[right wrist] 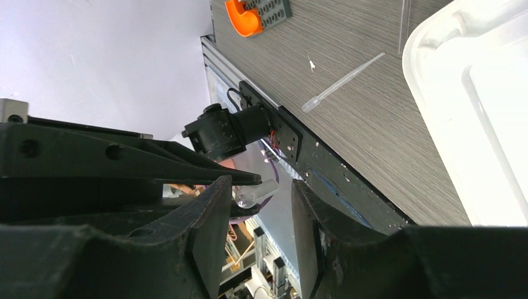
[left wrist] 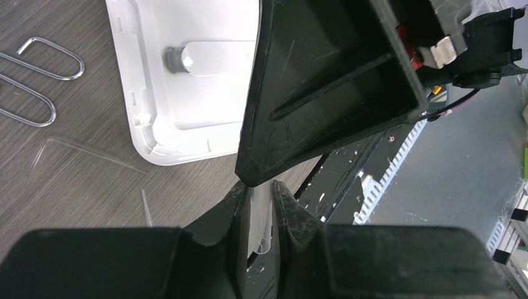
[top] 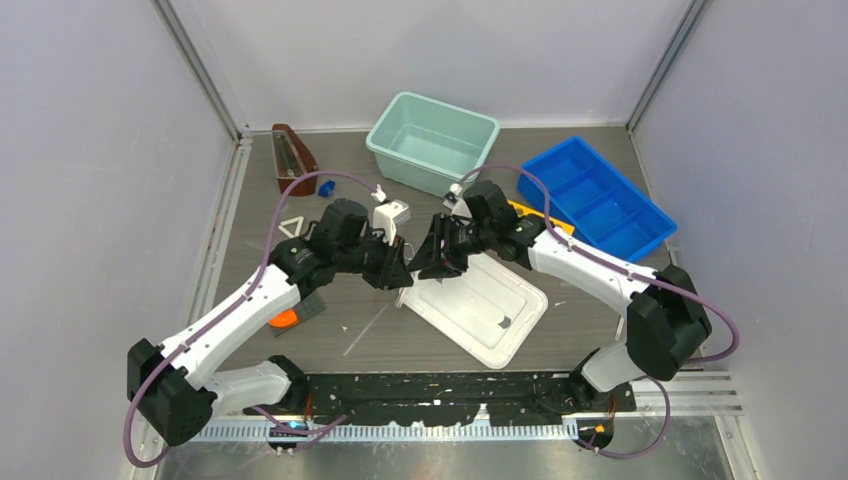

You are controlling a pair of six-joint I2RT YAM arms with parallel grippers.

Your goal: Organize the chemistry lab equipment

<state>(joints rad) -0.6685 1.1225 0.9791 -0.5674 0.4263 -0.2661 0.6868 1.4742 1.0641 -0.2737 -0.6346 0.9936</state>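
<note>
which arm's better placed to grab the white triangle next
Left. The white triangle lies on the left side of the table, just beside the left arm; the right pincer would have to cross it. But the left pincer looks shut on a thin clear piece, which it must release first.

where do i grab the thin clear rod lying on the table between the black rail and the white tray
Probably mid-length on the thin clear rod, straight down from above, jaws closing across it: it lies flat on the grey wood-grain table, too slim for a side approach.
</note>
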